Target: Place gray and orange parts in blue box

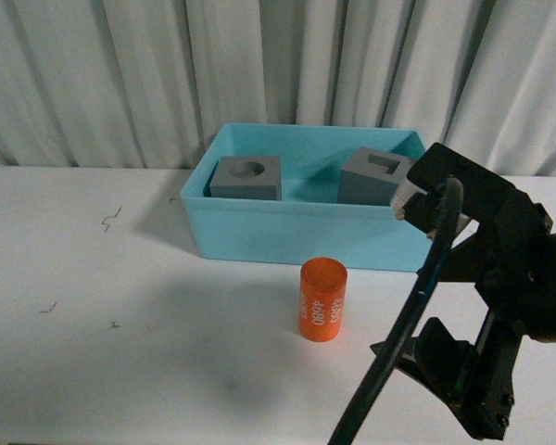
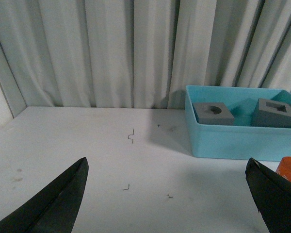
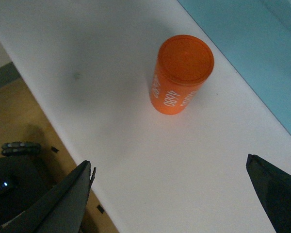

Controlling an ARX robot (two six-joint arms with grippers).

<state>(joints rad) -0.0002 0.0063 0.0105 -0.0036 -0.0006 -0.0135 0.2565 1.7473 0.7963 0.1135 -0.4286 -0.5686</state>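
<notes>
While standing upright, unheld, on table (image 1: 120, 306) just near of blue box (image 1: 296, 236), noted as last part outside: orange cylinder (image 1: 323, 299). Round-hole gray cube (image 1: 246, 178) left, rectangular-hole gray cube (image 1: 375, 176) right, both inside box. Right gripper (image 3: 169, 162) wide, empty, near-right of cylinder; left gripper (image 2: 166, 162) wide, empty. Judged step: approach. Needed next: straddling cylinder, closing, lifting over rim.

Looks like a robotics lab or test cell to me, not anybody's home. There's a plain white desk (image 1: 120, 352) with little scuff marks (image 2: 131, 136), and a pleated pale curtain (image 1: 120, 74) hung right behind it as a backdrop. The only stuff out is bare test pieces: a turquoise bin (image 1: 296, 232), a gray cube with a round hole (image 1: 246, 178), a gray cube with a rectangular hole (image 1: 375, 176) and an orange cylinder (image 1: 323, 299) with white digits. Past the desk edge, the right wrist view catches wood-toned floor (image 3: 19, 121) and a black device (image 3: 12, 184) with tiny lit indicators.
</notes>
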